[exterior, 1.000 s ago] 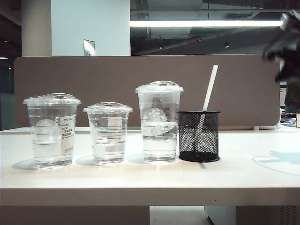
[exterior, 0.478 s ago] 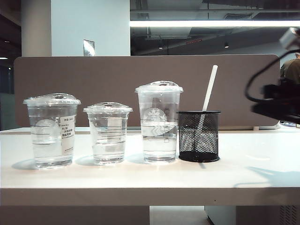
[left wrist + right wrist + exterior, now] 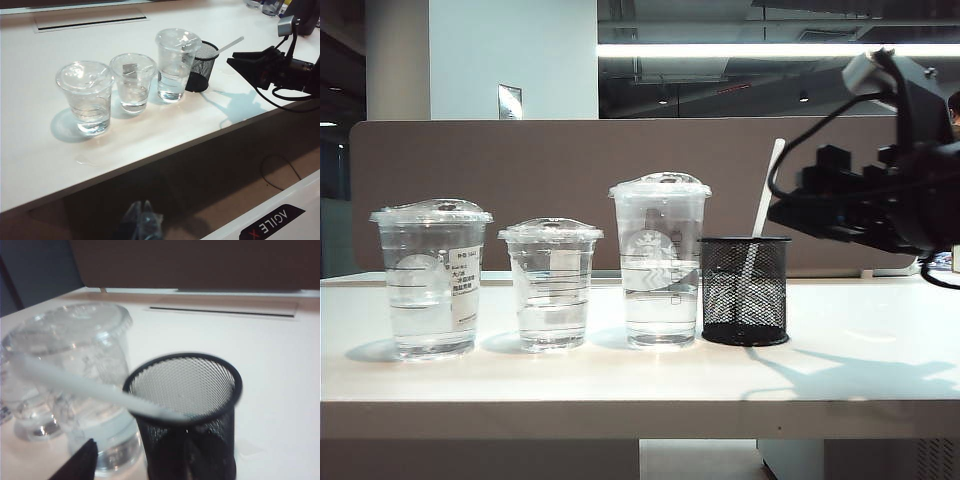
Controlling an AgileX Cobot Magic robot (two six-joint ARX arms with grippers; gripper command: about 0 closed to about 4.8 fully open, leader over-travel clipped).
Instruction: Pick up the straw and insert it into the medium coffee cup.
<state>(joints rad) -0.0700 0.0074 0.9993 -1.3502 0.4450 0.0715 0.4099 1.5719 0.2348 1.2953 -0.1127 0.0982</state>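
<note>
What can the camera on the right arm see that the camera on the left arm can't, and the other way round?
Only the right wrist view looks down into the black mesh holder, seeing the mesh inside. Only the left wrist view shows all three cups, including the medium coffee cup, plus the right claw near the table's edge. Both show the straw leaning in the holder beside the tallest cup. The left claw isn't clearly visible.

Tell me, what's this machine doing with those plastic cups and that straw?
Nothing is held yet. The right gripper has swung in from the right and hangs beside the long white straw, which leans in the black mesh cup. Three clear domed-lid cups holding water stand in a row on the white table. The wide medium cup with the white sticker is farthest from the straw, with its lid on. The left gripper is held high in front of the table, away from everything.
</note>
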